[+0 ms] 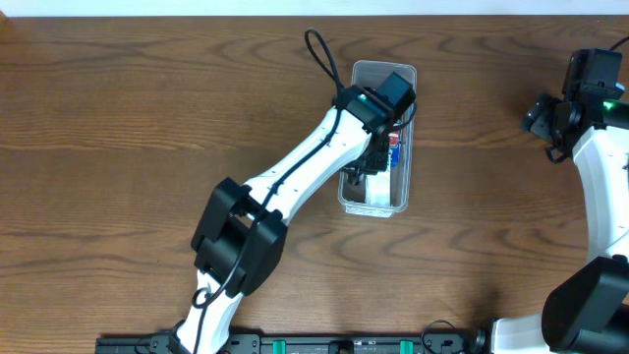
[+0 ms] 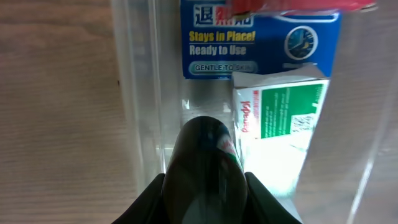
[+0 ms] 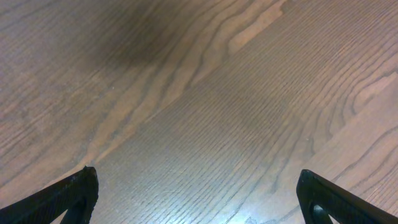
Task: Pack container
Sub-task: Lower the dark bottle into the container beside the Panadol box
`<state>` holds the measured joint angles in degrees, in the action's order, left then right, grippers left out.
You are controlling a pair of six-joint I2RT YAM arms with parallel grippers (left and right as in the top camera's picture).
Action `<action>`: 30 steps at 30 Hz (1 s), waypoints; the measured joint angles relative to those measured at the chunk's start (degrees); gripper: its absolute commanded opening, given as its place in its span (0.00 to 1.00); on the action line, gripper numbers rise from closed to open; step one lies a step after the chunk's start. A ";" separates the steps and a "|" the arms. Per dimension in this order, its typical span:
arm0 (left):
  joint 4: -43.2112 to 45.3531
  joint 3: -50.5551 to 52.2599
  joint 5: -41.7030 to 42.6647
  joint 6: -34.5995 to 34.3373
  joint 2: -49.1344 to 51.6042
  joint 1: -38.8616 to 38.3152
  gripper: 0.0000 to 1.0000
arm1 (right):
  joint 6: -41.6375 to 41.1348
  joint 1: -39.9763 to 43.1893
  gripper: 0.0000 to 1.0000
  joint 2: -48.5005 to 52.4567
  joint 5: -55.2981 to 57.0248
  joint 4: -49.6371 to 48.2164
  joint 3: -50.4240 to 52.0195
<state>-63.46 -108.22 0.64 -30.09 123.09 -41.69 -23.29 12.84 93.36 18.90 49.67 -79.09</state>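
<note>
One clear container (image 1: 381, 71) sits mid-bench (image 1: 147, 118), holding one blue box (image 2: 261, 46) and one white-and-green box (image 2: 280, 118). Left jaws grip one dark rounded object (image 2: 204, 155) inside it; right jaws stand open.

Soft, even light covers the brown wood-grain table (image 1: 118, 118), shadows faint. In the left wrist view the dark rounded object (image 2: 205, 168) near the lens is blurred, and the wall of the clear plastic rectangular container (image 2: 140, 93) glares pale. The right wrist view shows a dim patch top left.
</note>
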 measured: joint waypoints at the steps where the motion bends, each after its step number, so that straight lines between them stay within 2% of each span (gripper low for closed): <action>1: 0.02 0.00 0.02 0.00 0.24 0.00 0.28 | 0.00 0.00 0.99 0.00 0.00 0.00 0.00; 30: 4.52 1.03 1.92 -0.13 0.57 -2.01 0.28 | 0.00 0.00 0.99 0.00 0.00 0.00 0.00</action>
<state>-58.94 -107.20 2.57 -30.22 123.66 -43.70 -23.29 12.84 93.36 18.90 49.67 -79.09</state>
